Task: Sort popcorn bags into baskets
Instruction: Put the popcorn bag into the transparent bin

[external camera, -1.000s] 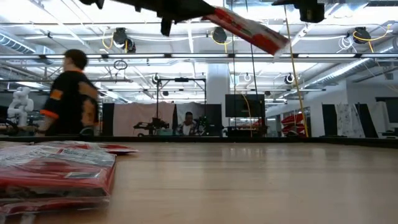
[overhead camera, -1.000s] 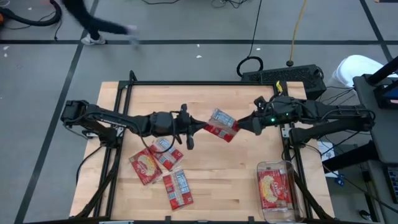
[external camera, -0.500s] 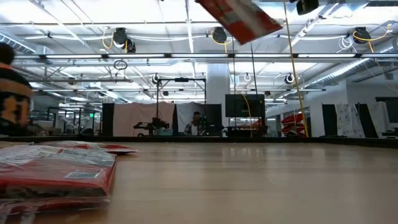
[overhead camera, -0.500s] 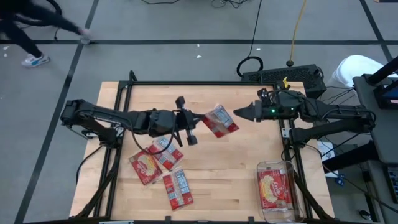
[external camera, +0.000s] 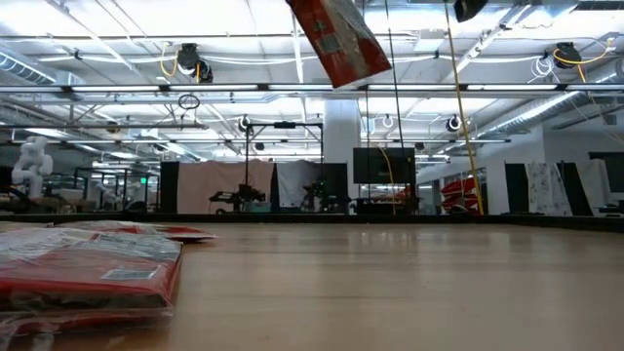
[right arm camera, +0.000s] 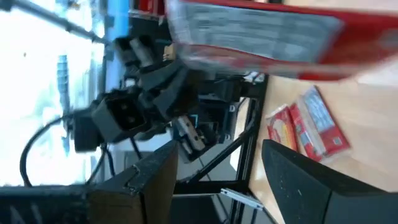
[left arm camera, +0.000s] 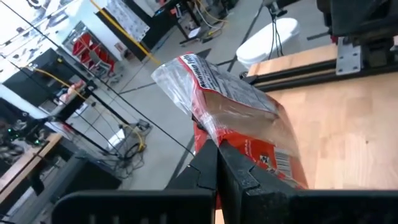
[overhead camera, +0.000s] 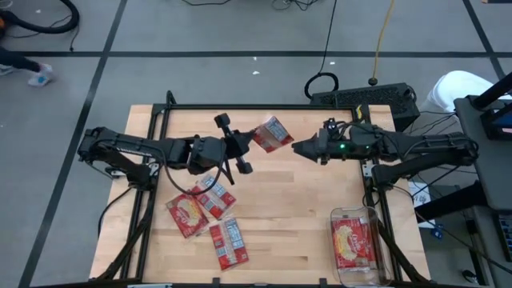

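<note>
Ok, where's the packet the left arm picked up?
Held in the air over the table's far middle, pinched in the left gripper, the popcorn bag faces the open right gripper.

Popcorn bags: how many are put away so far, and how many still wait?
One bag already lies in the clear basket at the table's right edge. In hand: the left gripper holds another bag up in the air with shut jaws, facing the open right gripper. Left: three bags still lie on the table near the left arm.
</note>
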You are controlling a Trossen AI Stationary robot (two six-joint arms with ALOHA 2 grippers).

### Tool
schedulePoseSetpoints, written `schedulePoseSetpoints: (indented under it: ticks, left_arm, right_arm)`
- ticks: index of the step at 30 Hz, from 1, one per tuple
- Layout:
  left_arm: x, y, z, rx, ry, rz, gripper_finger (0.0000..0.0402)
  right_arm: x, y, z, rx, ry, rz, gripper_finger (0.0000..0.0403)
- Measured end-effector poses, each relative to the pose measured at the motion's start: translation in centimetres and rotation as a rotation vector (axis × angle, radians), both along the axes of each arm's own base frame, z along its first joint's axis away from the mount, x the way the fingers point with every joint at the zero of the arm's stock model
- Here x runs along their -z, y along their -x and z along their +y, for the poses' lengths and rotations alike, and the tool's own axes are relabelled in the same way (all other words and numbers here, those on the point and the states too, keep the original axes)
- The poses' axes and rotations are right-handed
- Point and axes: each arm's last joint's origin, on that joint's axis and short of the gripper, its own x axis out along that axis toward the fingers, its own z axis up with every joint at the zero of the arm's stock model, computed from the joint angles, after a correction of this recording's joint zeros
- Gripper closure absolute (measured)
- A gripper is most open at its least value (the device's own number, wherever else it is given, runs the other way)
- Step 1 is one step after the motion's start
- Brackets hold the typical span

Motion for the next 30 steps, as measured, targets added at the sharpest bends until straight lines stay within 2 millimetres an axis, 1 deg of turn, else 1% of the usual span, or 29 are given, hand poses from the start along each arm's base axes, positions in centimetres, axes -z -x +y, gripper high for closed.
schedulePoseSetpoints:
  ticks: [3,6,8,10,12,14,17,22,24,26,30]
  left_arm:
    - [0.1,0.1,-0.4,0.012,-0.006,0.009,0.0401]
    - [0.0,0.1,-1.0,0.031,-0.024,0.021,0.0401]
    - [0.0,0.2,-1.4,0.045,-0.024,0.021,0.0401]
    - [0.0,0.2,-1.9,0.061,-0.026,0.022,0.0401]
    - [0.1,0.3,-2.4,0.080,-0.025,0.022,0.0401]
    - [0.1,0.3,-2.9,0.101,-0.022,0.022,0.0401]
    - [0.1,0.5,-3.5,0.122,-0.018,0.019,0.0401]
    - [0.0,0.6,-4.1,0.140,0.001,0.004,0.0401]
    - [0.0,0.6,-4.3,0.144,0.003,0.003,0.0401]
    - [0.0,0.6,-4.3,0.144,0.008,0.000,0.0401]
    - [-0.2,0.5,-4.2,0.143,0.023,-0.030,0.0401]
  right_arm:
    - [-0.4,-0.8,0.4,-0.043,0.156,-0.053,0.0176]
    - [-0.5,-1.0,0.7,-0.050,0.214,-0.072,0.0176]
    - [-0.6,-1.0,0.6,-0.036,0.286,-0.068,0.0176]
    - [-0.6,-1.0,0.5,-0.038,0.433,-0.045,0.0176]
    - [-0.4,-0.9,0.5,-0.067,0.618,-0.007,0.0176]
    - [-0.1,-0.9,0.5,-0.098,0.757,0.041,0.0176]
    - [0.2,-1.2,0.5,-0.144,0.936,0.083,0.0176]
    - [0.6,-1.6,0.6,-0.199,1.161,0.126,0.0176]
    - [1.0,-2.0,0.6,-0.226,1.225,0.152,0.0177]
    - [1.4,-2.6,0.6,-0.246,1.254,0.174,0.0181]
    - [2.5,-3.7,0.4,-0.316,1.236,0.186,0.0201]
